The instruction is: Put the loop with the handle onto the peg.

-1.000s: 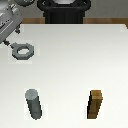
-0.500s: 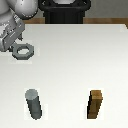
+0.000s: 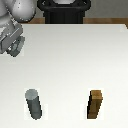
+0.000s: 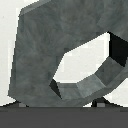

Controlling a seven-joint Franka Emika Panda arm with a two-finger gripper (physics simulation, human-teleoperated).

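The loop with the handle [image 3: 15,48] is a grey ring tipped up steeply near the exterior view's left edge, partly hidden by my gripper [image 3: 10,44], which sits low over its handle side. In the wrist view the loop [image 4: 45,55] fills the frame, very close. Only small tips of my fingers [image 4: 20,104] show there, set wide apart on either side, so the gripper looks open and not clamped. The peg [image 3: 33,103] stands upright near the front, toward the exterior view's left, well away from the loop.
A brown rectangular wooden block [image 3: 96,104] stands upright at the front toward the exterior view's right. The white table [image 3: 75,60] carries everything. The black robot base [image 3: 62,12] is at the far edge.
The loop, flat on the table before, is now tipped up and has shifted left and back with the gripper. The peg and the block have not moved.
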